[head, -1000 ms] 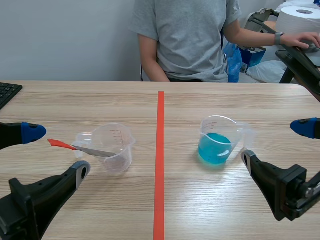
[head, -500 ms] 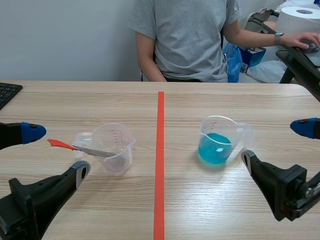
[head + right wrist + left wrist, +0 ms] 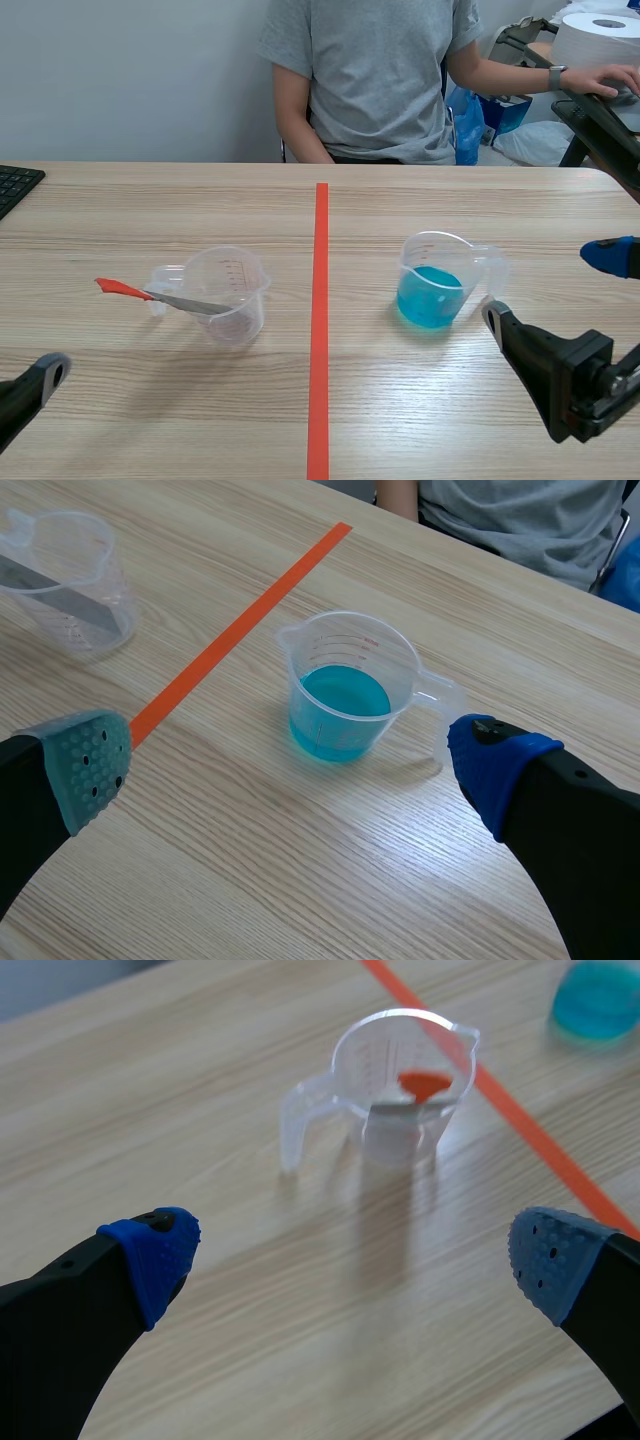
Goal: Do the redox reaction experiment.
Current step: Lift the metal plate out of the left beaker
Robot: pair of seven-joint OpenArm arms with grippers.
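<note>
A clear empty measuring cup (image 3: 228,295) stands left of the red tape line. A metal strip with a red end (image 3: 120,288) leans in it, poking out to the left. Right of the line stands a second clear cup holding blue liquid (image 3: 432,290). My left gripper (image 3: 350,1260) is open, well above the table and well back from the empty cup (image 3: 400,1090); the scene view shows only one of its fingertips (image 3: 45,372). My right gripper (image 3: 292,765) is open just short of the blue cup (image 3: 345,695), holding nothing.
A person in a grey shirt (image 3: 375,80) sits across the table, one hand (image 3: 605,80) resting on equipment at the far right. A keyboard corner (image 3: 15,185) lies at the far left edge. The red tape line (image 3: 320,330) runs down the middle.
My left arm has pulled back toward the near left corner, so most of it has left the scene view. The right arm and both cups have not moved.
</note>
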